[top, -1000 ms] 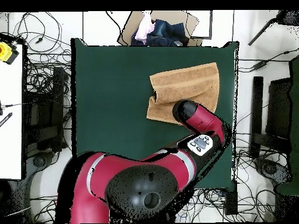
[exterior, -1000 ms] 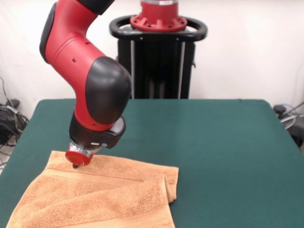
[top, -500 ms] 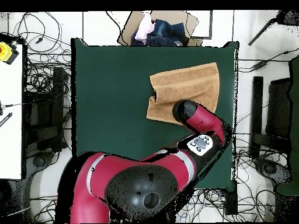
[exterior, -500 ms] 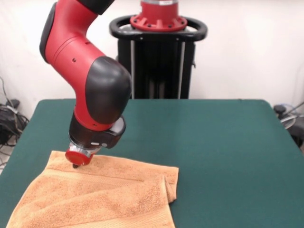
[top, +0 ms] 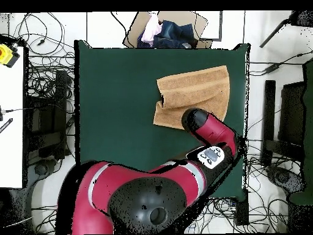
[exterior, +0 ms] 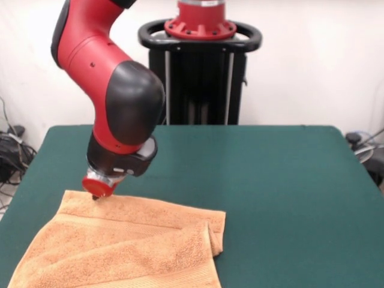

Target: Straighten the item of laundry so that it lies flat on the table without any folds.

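The item of laundry (exterior: 120,246) is an orange-tan towel at the near left of the green table (exterior: 270,180). It is doubled over, with a fold line across it and a bunched, turned-up corner at its right end. My gripper (exterior: 95,195) hangs just above the towel's far left edge, and whether it touches the cloth does not show. From overhead the towel (top: 195,89) lies near the right edge of the table (top: 116,92). There the arm's wrist covers its lower right part and hides the gripper.
A cardboard box of clothes (top: 165,30) sits beyond the table's top edge in the overhead view. Cables lie on the floor all round, and a white bench (top: 9,110) stands at the left. The black pedestal (exterior: 201,78) stands behind the table.
The gripper has lifted a little and shifted towards the towel's far edge. The towel lies as before.
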Available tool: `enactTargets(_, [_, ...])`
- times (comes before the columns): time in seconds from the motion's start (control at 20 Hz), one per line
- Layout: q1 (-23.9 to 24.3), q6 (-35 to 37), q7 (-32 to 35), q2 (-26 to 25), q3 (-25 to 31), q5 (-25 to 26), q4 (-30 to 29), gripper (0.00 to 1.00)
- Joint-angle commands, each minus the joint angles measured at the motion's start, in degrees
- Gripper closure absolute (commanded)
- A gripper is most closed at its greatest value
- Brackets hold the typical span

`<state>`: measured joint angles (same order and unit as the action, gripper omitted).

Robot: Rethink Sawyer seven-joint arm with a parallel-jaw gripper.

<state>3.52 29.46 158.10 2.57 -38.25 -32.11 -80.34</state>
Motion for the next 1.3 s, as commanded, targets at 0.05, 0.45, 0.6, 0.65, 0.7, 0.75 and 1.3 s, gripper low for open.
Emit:
enactTargets(0.05, [-1.11,-6.37,7.84,2.90,9.39,-0.21,-11.57,1.00])
enactTargets(0.45, [-0.03,-11.36,6.47,4.80,12.44,0.16,-16.92,1.00])
enactTargets(0.6, [0.37,-12.53,6.19,4.98,13.19,0.24,-17.74,1.00])
enactTargets(0.65, [0.63,-12.99,5.99,5.03,13.52,0.28,-17.87,1.00])
enactTargets(0.7, [0.72,-13.23,5.91,4.98,13.57,0.32,-17.83,1.00])
enactTargets(0.75, [0.39,-13.21,6.29,4.85,13.10,0.20,-17.71,1.00])
enactTargets(1.3, [-0.98,-12.95,7.10,4.21,10.99,-0.06,-16.88,0.00])
